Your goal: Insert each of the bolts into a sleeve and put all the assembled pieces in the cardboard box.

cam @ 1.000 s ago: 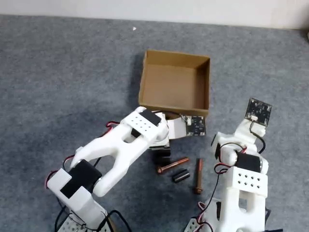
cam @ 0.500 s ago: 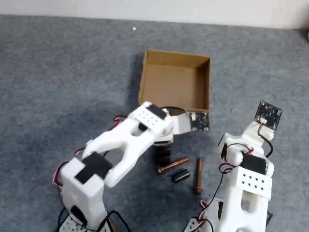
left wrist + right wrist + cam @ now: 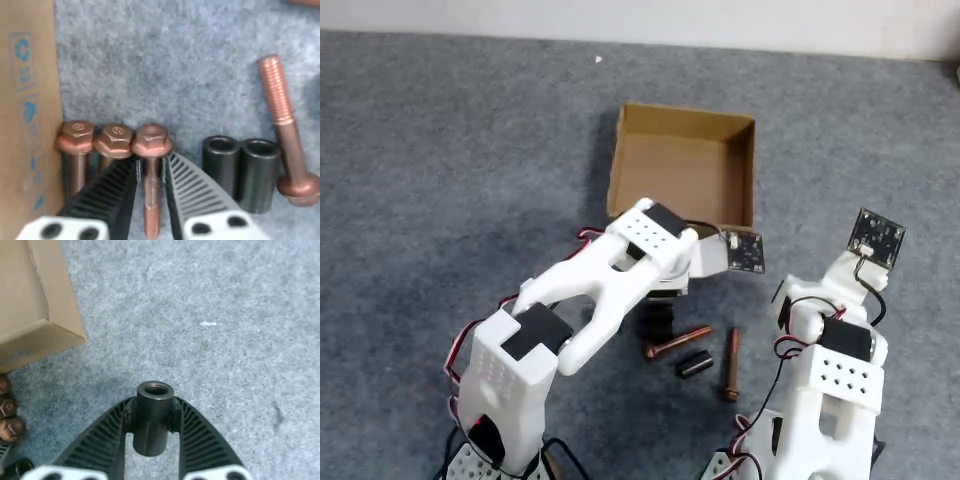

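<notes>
I see dully shiny coppery hex-headed metal bolts point(image 3: 277, 100), smooth satiny dark cylindrical metal sleeves point(image 3: 257, 170), a matt brown cardboard box point(image 3: 685, 175), fuzzy grey cloth on the table point(image 3: 450, 150), ribbed black plastic on my left claw point(image 3: 151, 160)

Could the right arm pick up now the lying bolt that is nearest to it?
Probably not yet: the right gripper is shut on a sleeve, so its jaws are full. The bolt itself lies uncovered, with nothing across it.

Overhead down-looking; wrist cameras close, sharing box point(image 3: 30, 300).
</notes>
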Controlling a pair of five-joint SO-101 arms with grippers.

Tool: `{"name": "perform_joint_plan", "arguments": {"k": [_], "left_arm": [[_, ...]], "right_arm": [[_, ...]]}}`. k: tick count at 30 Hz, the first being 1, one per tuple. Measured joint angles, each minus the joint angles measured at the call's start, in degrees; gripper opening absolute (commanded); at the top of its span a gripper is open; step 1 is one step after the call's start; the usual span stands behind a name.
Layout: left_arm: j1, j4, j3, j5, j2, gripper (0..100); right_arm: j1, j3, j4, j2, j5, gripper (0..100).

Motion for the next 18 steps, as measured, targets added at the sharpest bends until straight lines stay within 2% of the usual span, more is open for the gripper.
{"name": "perform_joint_plan", "arguments": {"k": [3,11,14,18], "left_arm": [[0.0,0.0,0.35,0.44,-0.97,0],[-0.35,0.0,7.82,9.85,-14.51,1],[-0.18,0.0,10.46,14.33,-21.1,1],[-0.09,0.09,13.45,23.82,-28.48,1]], "right_arm": [[0.0,0.0,0.0,0.0,0.0,0.4],[0.0,0.0,0.0,0.0,0.0,0.4],[-0.7,0.0,0.09,0.0,-0.53,0.4],[-4.75,-1.76,3.25,0.0,-5.1,0.4]]}}
